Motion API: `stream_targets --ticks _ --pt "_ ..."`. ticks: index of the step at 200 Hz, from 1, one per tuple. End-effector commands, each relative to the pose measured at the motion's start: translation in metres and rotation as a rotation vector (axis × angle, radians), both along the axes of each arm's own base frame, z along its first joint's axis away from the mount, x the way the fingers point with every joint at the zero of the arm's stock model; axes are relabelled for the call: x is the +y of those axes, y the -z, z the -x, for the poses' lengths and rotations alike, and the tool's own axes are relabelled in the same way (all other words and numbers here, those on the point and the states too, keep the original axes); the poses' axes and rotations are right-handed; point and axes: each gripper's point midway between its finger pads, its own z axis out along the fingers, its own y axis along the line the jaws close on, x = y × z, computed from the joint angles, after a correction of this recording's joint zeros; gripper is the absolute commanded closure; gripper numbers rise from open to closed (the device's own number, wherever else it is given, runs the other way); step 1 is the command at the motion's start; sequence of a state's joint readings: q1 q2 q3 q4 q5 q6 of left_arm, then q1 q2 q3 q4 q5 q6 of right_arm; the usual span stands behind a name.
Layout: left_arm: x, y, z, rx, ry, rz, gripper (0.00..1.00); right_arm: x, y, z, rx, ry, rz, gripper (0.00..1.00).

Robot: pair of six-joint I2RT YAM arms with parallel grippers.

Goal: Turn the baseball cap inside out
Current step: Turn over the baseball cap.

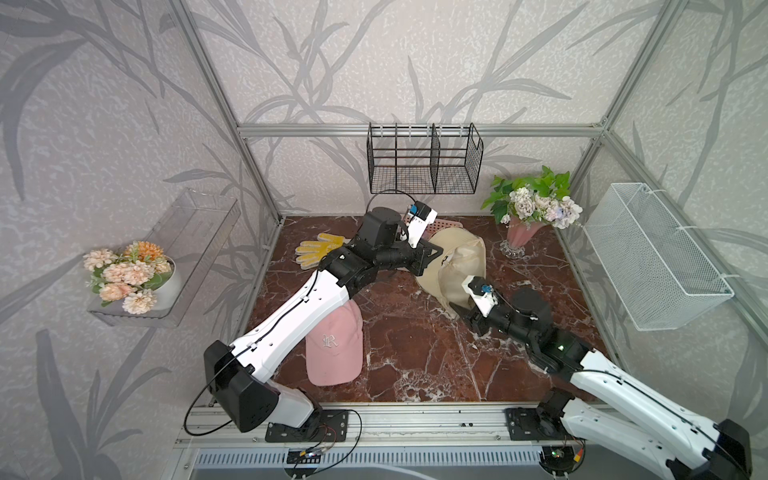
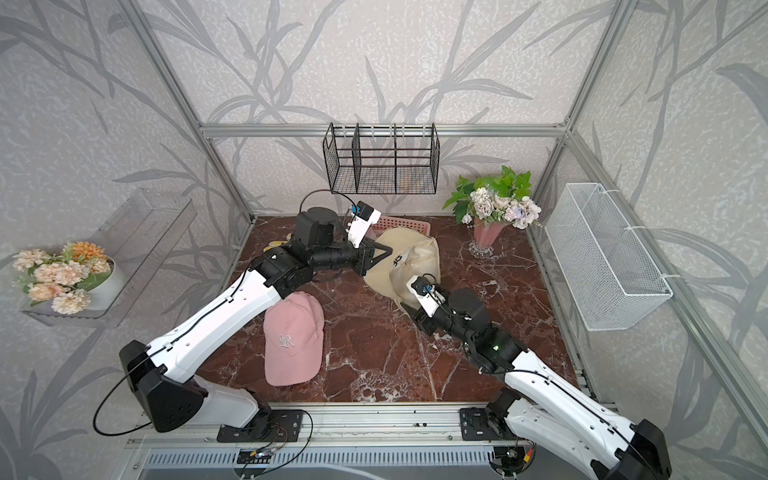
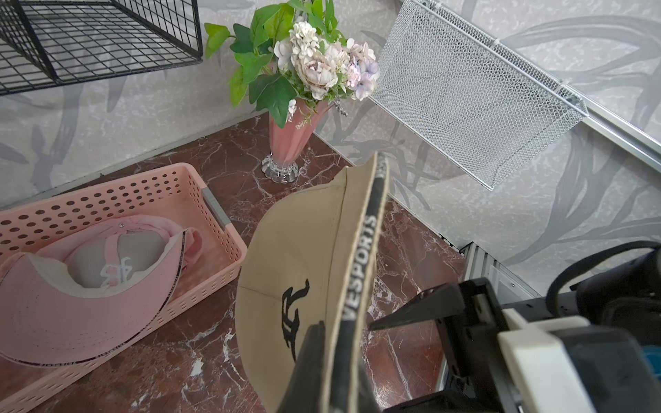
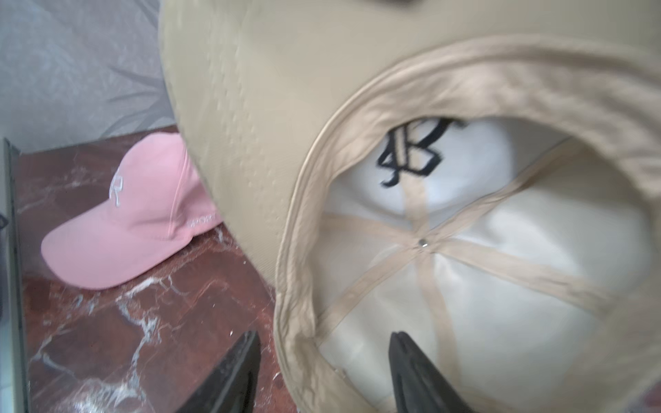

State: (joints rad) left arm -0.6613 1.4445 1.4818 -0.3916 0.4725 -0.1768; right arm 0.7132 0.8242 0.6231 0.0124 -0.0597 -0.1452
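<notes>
A beige baseball cap [image 1: 457, 257] [image 2: 413, 259] with a black emblem is held up off the marble floor, tilted on its side. My left gripper [image 1: 436, 252] [image 3: 332, 334] is shut on the cap's brim [image 3: 361, 271], along the black-taped edge. The cap's hollow inside [image 4: 465, 250], with its crossed seam tapes, faces the right wrist camera. My right gripper [image 1: 456, 309] [image 4: 323, 336] is open and straddles the cap's sweatband rim [image 4: 297, 321]. One finger is outside the rim and one is inside the crown.
A pink cap [image 1: 332, 349] [image 4: 136, 214] lies on the floor under the left arm. A pink perforated basket [image 3: 107, 193] at the back holds another pink cap [image 3: 89, 286]. Yellow gloves [image 1: 318, 249], a flower vase [image 1: 521, 237], a black wire rack [image 1: 424, 166] and a white mesh basket [image 1: 652, 266] line the edges.
</notes>
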Motion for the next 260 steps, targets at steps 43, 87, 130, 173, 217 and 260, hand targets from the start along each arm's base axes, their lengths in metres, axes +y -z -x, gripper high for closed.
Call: stream_targets --ticks 43,87,130,173,217,260 --pt "-0.014 -0.01 0.02 0.081 0.111 0.117 1.0 -0.011 -0.035 -0.046 -0.098 0.237 -0.159 0.71" --pt "-0.023 -0.016 0.032 0.14 0.183 0.202 1.0 0.005 -0.037 -0.066 -0.127 0.246 -0.165 0.78" --pt "-0.029 -0.027 0.044 0.181 0.253 0.29 1.0 0.02 -0.026 -0.076 -0.092 0.222 -0.161 0.79" --pt "-0.026 -0.019 0.036 0.18 0.199 0.25 1.0 0.017 -0.029 -0.081 -0.103 0.253 -0.174 0.79" --pt "-0.019 0.0 0.02 0.188 0.105 0.165 1.0 -0.031 -0.042 -0.097 -0.184 0.533 -0.179 0.84" --pt "-0.017 0.001 0.015 0.185 0.072 0.161 1.0 -0.077 -0.009 -0.101 -0.144 0.799 -0.08 0.85"
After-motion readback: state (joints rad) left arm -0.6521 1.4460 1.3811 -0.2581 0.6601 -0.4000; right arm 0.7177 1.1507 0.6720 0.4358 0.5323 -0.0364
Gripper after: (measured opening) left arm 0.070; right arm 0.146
